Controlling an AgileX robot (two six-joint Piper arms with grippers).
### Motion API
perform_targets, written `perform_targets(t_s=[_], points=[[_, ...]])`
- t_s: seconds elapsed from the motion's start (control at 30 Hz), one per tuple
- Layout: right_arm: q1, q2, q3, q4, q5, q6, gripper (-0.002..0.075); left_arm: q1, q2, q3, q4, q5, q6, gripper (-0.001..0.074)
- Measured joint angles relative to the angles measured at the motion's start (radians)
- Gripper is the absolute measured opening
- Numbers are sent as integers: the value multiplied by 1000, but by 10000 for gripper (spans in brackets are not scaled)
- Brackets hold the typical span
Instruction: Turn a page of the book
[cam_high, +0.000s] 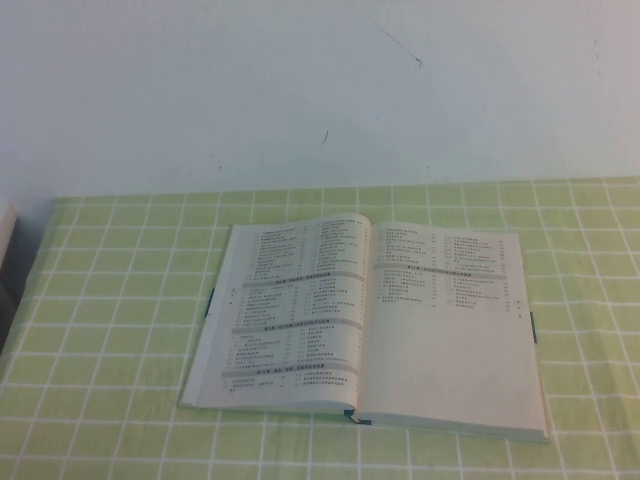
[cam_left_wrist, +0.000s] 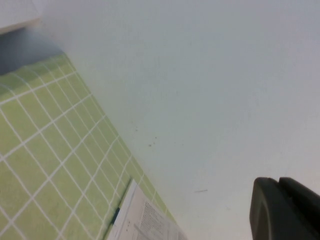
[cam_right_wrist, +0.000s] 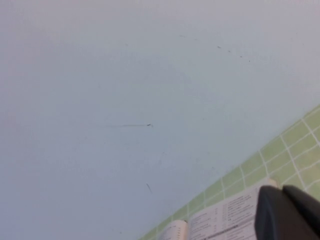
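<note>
We see the large thick white-paged book (cam_high: 368, 325) open mid-table (cam_high: 100, 300); the page (cam_high: 450, 330) lies unturned. Left end effector (cam_left_wrist: 285, 210) and right end effector (cam_right_wrist: 287, 215) hover clear; both closed and empty.

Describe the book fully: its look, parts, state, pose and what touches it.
The book is large and thick, lying open and flat on the green checked tablecloth, spine running away from the robot. Both white pages carry columns of small black print crossed by grey bands; the right page is blank in its lower half. A thin dark blue-green cover edge shows along the sides and at the near end of the spine. Nothing touches it but the cloth. The left gripper and right gripper show only in their wrist views, off the book.
</note>
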Motion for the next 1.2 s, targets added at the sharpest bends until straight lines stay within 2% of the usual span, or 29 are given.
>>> perform_targets(t_s=[0.27, 0.4, 0.53, 0.7, 0.87, 1.03, 1.2], points=[[0, 0, 0, 8, 59, -215, -3, 0, 0, 0, 4, 123, 64, -4], [0, 0, 0, 8, 121, -401, -3, 0, 0, 0, 16, 166, 161, -4], [0, 12, 0, 8, 181, -471, -3, 0, 0, 0, 36, 208, 234, -4], [0, 118, 0, 6, 244, -539, -3, 0, 88, -110, 239, 289, 242, -4], [0, 273, -95, -18, 311, -596, -3, -11, 321, -274, 413, 383, 273, -4], [0, 448, -246, -197, 381, -605, -3, -69, 502, -412, 464, 427, 320, -4], [0, 604, -396, -442, 449, -557, -3, -70, 666, -499, 500, 460, 377, -4]])
